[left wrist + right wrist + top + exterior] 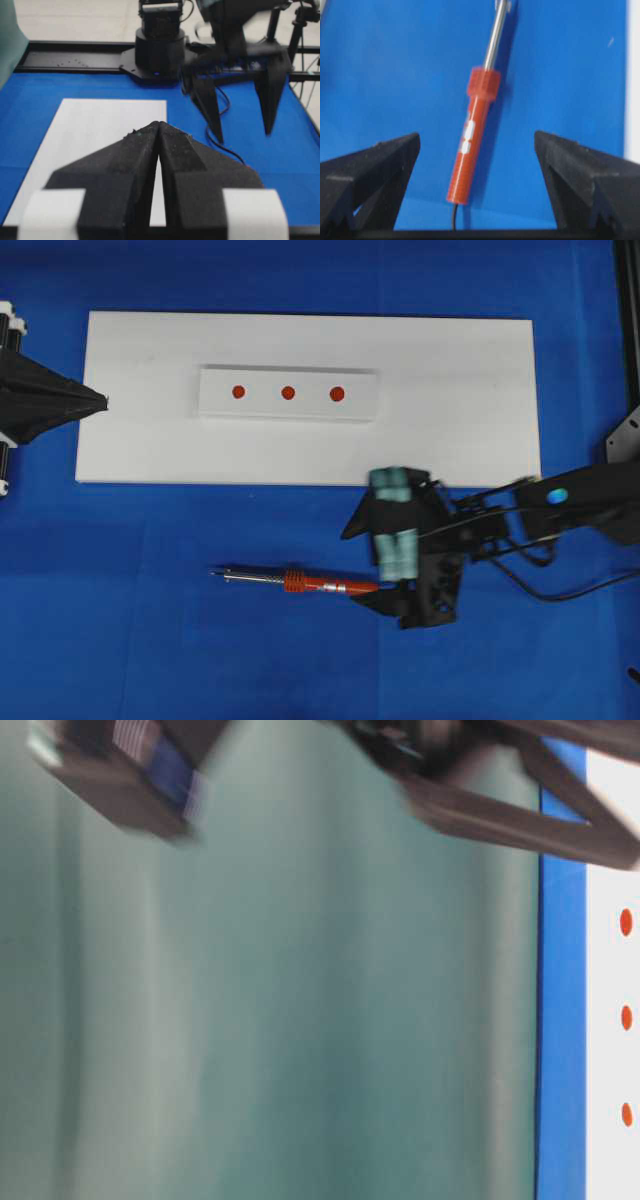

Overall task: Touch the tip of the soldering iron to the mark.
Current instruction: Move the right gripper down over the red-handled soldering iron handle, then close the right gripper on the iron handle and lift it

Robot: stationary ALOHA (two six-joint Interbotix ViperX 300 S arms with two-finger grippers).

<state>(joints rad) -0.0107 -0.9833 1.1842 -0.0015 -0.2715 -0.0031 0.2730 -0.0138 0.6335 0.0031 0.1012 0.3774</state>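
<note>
Your right hand point(385, 562) reaches in from the right side, low over the blue tabletop point(150, 640), w/ fingers spread wide on both sides of the soldering iron point(300, 583). It pinches nothing. The iron lies flat, tip pointing left, near the white board point(450, 430) w/ 3 red dots. Your left hand point(100, 400) is pressed together at the board's left edge. Table-level view is blurry; hard to see much.

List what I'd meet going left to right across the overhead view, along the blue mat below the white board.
Soldering iron tip → silver shaft → red-orange handle → open right gripper → right arm → black cord.
</note>
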